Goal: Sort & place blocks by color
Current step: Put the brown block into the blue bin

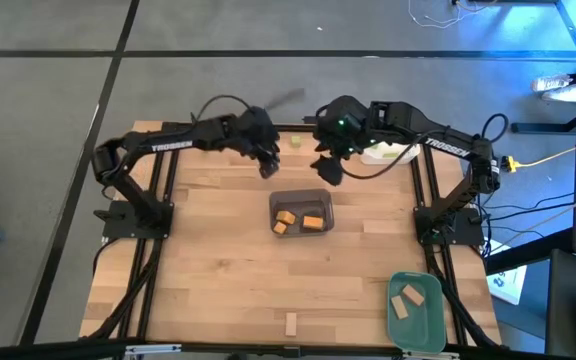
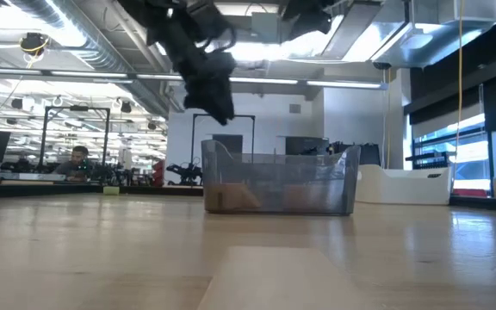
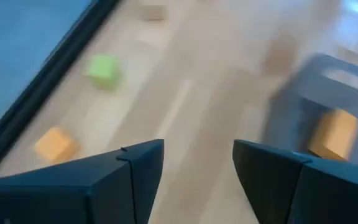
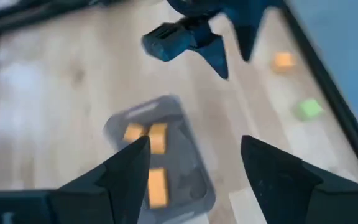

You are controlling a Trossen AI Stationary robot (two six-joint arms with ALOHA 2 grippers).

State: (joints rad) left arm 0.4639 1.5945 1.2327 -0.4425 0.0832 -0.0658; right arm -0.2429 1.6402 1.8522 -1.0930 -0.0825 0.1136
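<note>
A grey tray (image 1: 301,197) at the table's middle holds three orange blocks (image 4: 149,138). My left gripper (image 3: 197,146) hangs open and empty above the table just beyond the tray's far left corner. A loose light green block (image 3: 104,70) and a loose orange block (image 3: 55,144) lie on the wood near the far edge. My right gripper (image 4: 194,143) is open and empty too, high above the tray's far right side. The green tray (image 1: 415,308) at the near right holds two tan blocks (image 1: 406,300). Another tan block (image 1: 291,322) lies by the near edge.
A white tray (image 1: 388,152) stands at the far right, under my right arm. Both grippers (image 1: 268,168) (image 1: 328,172) hang close together over the far middle of the table. Bare wood lies to the left of the grey tray and in front of it.
</note>
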